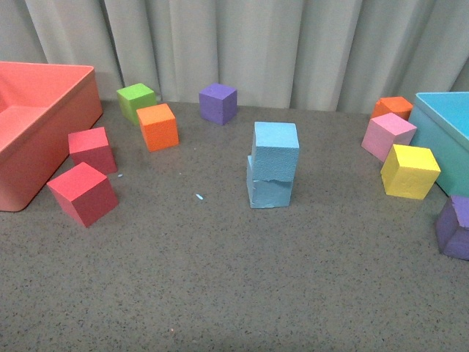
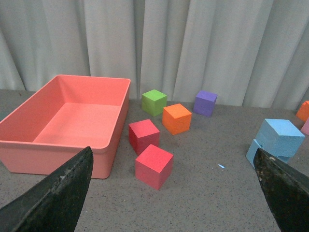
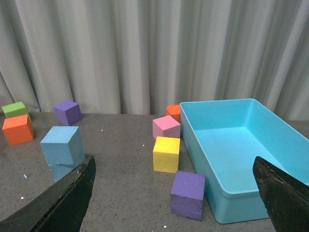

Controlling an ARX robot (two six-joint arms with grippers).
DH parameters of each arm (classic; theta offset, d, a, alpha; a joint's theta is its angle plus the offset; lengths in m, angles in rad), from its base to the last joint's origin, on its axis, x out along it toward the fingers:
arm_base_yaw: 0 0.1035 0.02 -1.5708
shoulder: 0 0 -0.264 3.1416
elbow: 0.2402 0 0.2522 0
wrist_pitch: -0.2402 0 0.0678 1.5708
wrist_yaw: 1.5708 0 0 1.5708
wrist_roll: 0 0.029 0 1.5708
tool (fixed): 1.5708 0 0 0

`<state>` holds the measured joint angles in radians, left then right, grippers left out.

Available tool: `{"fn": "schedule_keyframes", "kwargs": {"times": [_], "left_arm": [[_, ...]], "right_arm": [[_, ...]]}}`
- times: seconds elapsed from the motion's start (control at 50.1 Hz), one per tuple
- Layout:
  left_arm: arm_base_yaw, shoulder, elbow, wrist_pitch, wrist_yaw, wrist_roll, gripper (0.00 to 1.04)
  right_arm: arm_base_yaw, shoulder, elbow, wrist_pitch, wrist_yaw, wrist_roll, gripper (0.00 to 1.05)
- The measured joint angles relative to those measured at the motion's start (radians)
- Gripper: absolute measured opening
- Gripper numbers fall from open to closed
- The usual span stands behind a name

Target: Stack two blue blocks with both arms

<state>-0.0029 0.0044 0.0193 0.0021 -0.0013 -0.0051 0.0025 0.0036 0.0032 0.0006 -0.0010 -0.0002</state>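
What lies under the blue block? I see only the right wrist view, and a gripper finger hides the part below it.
Observer: The front view shows a second blue block under the top blue block. The top one sits a little to the right.
Operator: Is there a bin on the left side?
Observer: Yes, a pink bin. The left wrist view shows nothing inside it.
Operator: Does the left gripper hold anything?
Observer: No. The left gripper is open, with nothing between its fingers.
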Motion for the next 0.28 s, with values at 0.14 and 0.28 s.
{"fn": "schedule_keyframes", "kwargs": {"times": [0.14,0.28], "left_arm": [[0.0,0.0,0.0,0.0,0.0,0.0,0.98],[0.0,0.0,0.0,0.0,0.0,0.0,0.98]], "right_arm": [[0.0,0.0,0.0,0.0,0.0,0.0,0.95],[0.0,0.0,0.0,0.0,0.0,0.0,0.95]]}}
